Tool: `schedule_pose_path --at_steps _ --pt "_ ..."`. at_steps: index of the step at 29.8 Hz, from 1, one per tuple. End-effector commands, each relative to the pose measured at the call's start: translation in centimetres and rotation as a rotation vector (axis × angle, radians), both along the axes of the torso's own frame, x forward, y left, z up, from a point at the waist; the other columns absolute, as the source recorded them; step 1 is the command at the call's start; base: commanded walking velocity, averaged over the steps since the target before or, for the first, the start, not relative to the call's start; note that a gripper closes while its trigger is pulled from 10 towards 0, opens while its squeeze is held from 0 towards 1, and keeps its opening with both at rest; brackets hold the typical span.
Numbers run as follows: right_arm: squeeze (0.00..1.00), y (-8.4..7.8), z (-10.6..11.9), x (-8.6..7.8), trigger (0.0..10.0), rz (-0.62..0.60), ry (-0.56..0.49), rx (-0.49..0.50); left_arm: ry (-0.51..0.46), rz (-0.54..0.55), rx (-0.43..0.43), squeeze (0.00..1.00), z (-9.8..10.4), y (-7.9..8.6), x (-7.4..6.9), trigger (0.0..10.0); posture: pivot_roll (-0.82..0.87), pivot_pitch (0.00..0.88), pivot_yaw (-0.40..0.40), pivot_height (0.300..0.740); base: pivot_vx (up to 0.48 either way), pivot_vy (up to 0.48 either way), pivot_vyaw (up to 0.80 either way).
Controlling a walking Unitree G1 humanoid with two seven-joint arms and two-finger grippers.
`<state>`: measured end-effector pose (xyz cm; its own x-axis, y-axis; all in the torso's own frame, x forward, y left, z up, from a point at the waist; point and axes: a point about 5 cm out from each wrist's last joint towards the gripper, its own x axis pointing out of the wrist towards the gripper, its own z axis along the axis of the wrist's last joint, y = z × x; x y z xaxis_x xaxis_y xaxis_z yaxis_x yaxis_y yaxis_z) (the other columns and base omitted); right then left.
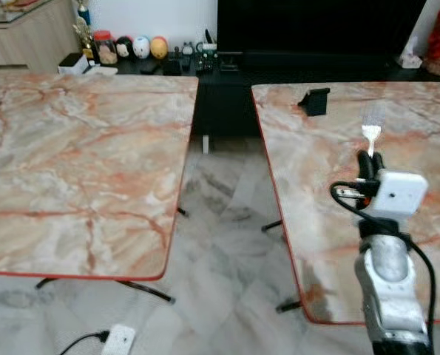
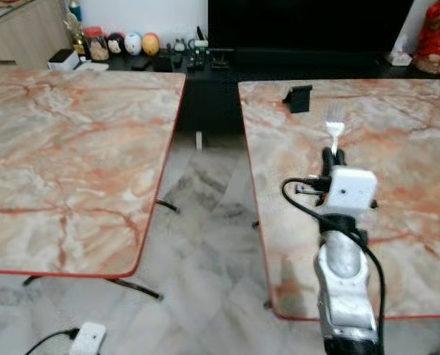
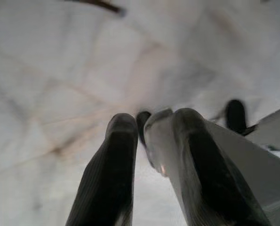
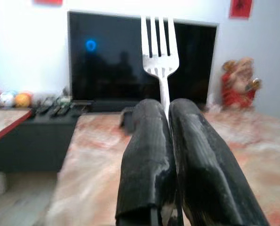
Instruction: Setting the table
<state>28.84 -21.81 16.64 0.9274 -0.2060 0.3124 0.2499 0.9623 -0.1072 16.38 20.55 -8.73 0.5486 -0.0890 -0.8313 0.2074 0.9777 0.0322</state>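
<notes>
right tool [image 4: 170, 141]: raised over the right marble counter [image 1: 427, 244], its two black fingers pressed together on the handle of a silver fork [image 1: 372, 122].
fork: upright in the pinch, tines pointing away toward the dark tv, above the counter and not touching it.
left tool [image 3: 149, 155]: points down at pale floor tiles, fingers slightly spread, nothing between them.
left counter [image 1: 72, 163]: marble, across a floor gap.
</notes>
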Motion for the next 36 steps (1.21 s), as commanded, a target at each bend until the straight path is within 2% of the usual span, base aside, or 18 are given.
schedule_pose_path --at_steps 1,36 --pt "0.0 0.71 0.76 -0.04 10.0 0.023 -0.035 0.004 0.019 0.004 0.025 0.0 -0.06 0.92 -0.49 10.0 0.0 0.0 -0.011 0.74 0.0 -0.345 0.0" --pt "0.0 0.14 1.35 0.07 10.0 0.004 -0.044 -0.007 0.018 0.004 0.021 0.0 0.04 0.95 -0.26 10.0 0.0 0.0 -0.008 0.74 0.0 -0.341 0.0"
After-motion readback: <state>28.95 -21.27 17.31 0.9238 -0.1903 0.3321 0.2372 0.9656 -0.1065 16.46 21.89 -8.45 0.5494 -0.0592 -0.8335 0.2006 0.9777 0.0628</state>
